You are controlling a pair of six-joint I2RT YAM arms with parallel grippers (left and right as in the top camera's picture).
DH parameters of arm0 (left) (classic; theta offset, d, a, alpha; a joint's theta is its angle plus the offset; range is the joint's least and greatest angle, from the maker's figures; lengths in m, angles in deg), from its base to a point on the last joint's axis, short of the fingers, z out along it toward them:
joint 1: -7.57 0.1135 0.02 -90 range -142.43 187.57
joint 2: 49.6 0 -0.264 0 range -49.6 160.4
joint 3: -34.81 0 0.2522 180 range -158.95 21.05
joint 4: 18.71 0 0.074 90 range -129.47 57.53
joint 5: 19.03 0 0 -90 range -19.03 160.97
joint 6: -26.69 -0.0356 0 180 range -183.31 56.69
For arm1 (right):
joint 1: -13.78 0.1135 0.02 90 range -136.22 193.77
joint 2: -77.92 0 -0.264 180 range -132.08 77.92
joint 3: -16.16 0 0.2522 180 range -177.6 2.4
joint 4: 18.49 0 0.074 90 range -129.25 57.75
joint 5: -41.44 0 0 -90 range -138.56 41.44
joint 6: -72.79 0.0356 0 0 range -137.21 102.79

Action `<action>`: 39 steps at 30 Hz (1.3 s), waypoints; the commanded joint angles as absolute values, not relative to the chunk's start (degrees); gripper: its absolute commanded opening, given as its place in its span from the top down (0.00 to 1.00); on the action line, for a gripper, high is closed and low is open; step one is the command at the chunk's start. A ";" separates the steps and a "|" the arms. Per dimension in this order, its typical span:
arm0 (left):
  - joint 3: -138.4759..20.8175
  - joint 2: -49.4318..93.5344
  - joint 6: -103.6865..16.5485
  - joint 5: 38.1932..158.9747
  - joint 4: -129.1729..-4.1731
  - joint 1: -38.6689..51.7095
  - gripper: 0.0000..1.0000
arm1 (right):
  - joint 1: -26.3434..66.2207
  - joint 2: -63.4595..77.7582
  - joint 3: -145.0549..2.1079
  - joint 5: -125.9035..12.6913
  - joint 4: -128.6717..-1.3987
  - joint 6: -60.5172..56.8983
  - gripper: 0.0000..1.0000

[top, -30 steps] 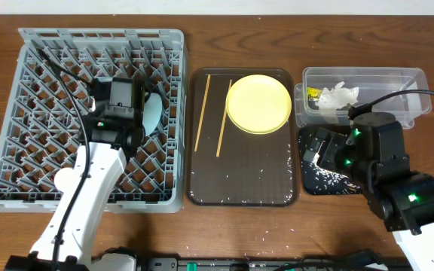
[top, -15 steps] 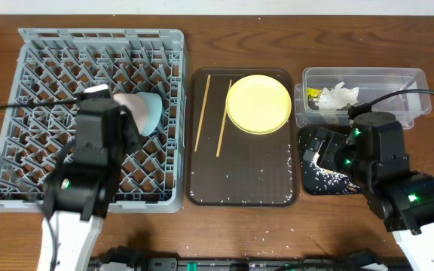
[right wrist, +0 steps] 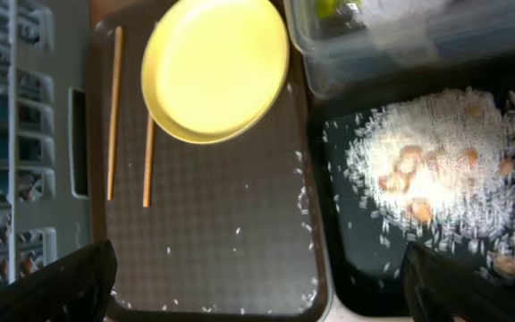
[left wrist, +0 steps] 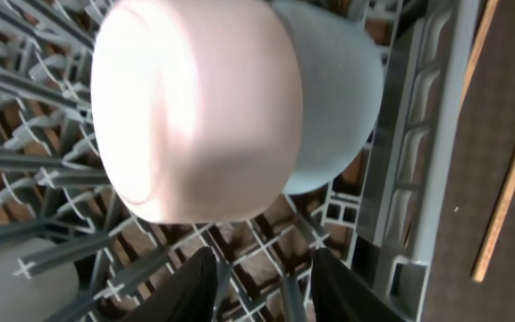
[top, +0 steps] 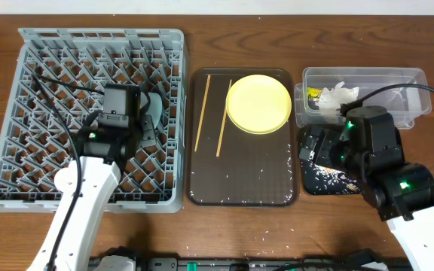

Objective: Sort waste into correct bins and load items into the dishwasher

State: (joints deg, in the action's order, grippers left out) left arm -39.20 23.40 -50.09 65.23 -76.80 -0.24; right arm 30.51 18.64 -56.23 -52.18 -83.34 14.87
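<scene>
The grey dish rack (top: 51,45) holds a pinkish-white bowl (left wrist: 195,107) on its side against a light blue bowl (left wrist: 329,98), near its right wall (top: 157,104). My left gripper (left wrist: 262,291) is open and empty just below the bowls, over the lattice (top: 143,129). The yellow plate (top: 258,103) and two chopsticks (top: 202,111) lie on the brown tray. My right gripper (right wrist: 257,300) is wide open and empty, above the black tray (top: 315,181), which holds rice scraps (right wrist: 436,170). The clear tub (top: 368,75) holds the tissue (top: 339,94) and the wrapper (top: 313,94).
The brown serving tray (top: 243,177) lies between the rack and the bins, with scattered rice grains on it. A pale rounded thing (left wrist: 7,277) sits in the rack left of my left gripper. The rack's upright pegs surround the bowls.
My left arm swung up and left, showing both bowls in the rack, then came back down over them. My right arm shifted slightly left.
</scene>
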 commanded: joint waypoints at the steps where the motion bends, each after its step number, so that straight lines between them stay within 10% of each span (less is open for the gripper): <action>1: -41.87 19.40 -49.46 69.89 -77.46 -0.27 0.49 | 30.35 18.02 -56.42 -62.58 -79.23 1.38 0.05; 18: -42.39 11.96 -48.59 93.01 -71.84 -10.50 0.25 | 30.35 7.84 -56.42 -66.78 -77.85 3.63 0.11; 39: -42.39 46.45 -57.13 60.62 -49.85 -18.98 0.57 | 32.93 7.51 -56.42 -64.22 -78.38 7.63 0.17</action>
State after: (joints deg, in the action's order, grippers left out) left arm -42.20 41.93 -53.33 68.49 -53.83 -19.17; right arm 32.56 7.79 -56.25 -64.62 -77.90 6.91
